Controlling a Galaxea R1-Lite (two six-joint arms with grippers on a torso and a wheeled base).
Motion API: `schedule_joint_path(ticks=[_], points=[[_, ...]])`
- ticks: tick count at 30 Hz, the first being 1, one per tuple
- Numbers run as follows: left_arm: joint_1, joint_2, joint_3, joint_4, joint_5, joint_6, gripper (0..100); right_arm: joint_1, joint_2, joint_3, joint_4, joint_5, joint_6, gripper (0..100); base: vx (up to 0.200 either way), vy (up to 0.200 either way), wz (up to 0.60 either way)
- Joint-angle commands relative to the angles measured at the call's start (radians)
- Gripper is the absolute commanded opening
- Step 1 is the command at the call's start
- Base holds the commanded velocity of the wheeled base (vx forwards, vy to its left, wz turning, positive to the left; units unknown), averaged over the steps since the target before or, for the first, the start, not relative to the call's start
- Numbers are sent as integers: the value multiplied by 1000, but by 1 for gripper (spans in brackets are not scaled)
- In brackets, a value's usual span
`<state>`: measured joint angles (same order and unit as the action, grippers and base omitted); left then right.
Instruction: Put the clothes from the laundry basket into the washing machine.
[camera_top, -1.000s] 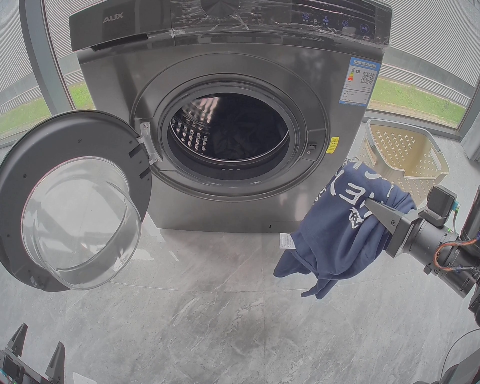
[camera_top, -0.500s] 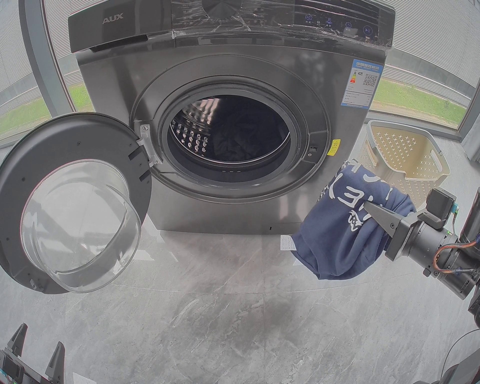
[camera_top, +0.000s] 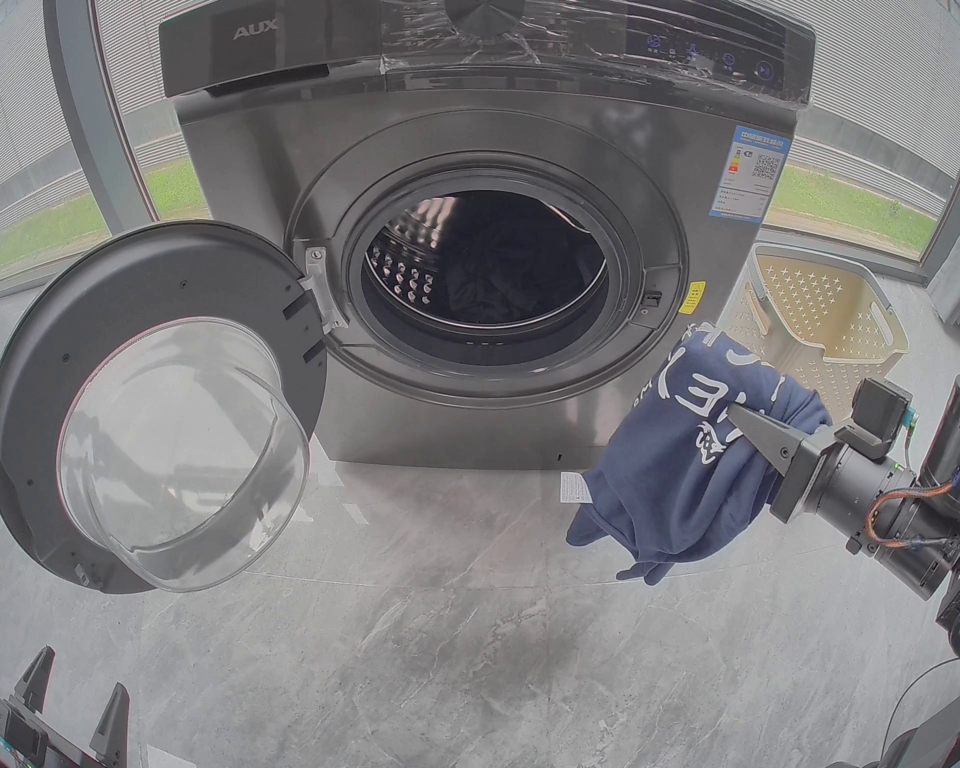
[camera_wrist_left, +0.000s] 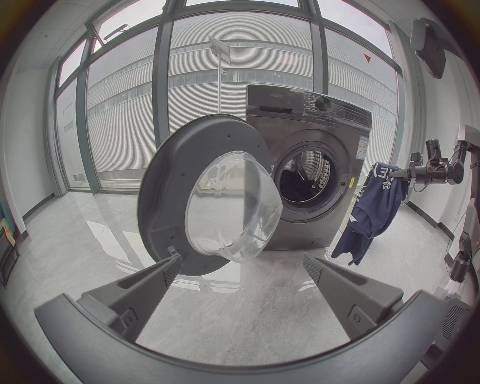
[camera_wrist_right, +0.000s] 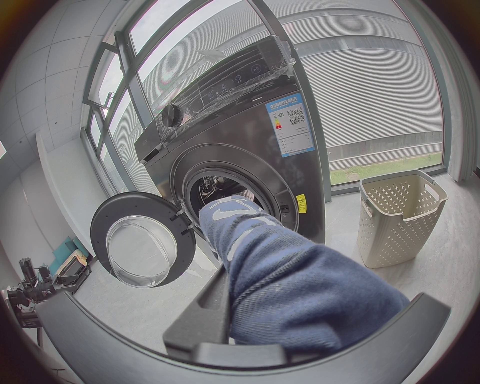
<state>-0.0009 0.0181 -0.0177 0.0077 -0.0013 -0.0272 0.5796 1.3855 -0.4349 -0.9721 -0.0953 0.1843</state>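
While right hand (camera_top: 742, 415) grips, shirt (camera_top: 680, 470) dangles lower

The washer (camera_top: 480, 420) is satin grey metal, its panel under crinkled glossy film (camera_top: 560, 35). The drum (camera_top: 405, 275) is shiny punched steel. The door (camera_top: 130, 270) has a matt dark rim and a clear glossy bowl. The shirt (camera_top: 680, 470) in my matt black right pincer (camera_top: 742, 418) is soft blue cloth. The basket (camera_top: 830, 300) is matt cream plastic; the floor (camera_top: 450, 640) polished grey stone.
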Motion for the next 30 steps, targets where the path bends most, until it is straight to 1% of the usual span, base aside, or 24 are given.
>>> schedule_joint_path(ticks=[1, 7, 13, 25, 30], points=[[1, -13, 15, 0, 0, 0, 100, 0, 0, -1, 0, 0, 0, 0, 0, 0, 0], [1, -13, 15, 0, 0, 0, 100, 2, 0, 1, 0, 0, 0, 0, 0, 0, 0], [1, -13, 15, 0, 0, 0, 100, 2, 0, 2, 0, 0, 0, 0, 0, -200, 0], [1, -13, 15, 0, 0, 0, 100, 3, 1, 4, 1, 2, 0, 0, 0, 0, 0], [1, -13, 15, 0, 0, 0, 100, 9, 1, 12, 0, 2, 0, 0, 200, 0, 0]])
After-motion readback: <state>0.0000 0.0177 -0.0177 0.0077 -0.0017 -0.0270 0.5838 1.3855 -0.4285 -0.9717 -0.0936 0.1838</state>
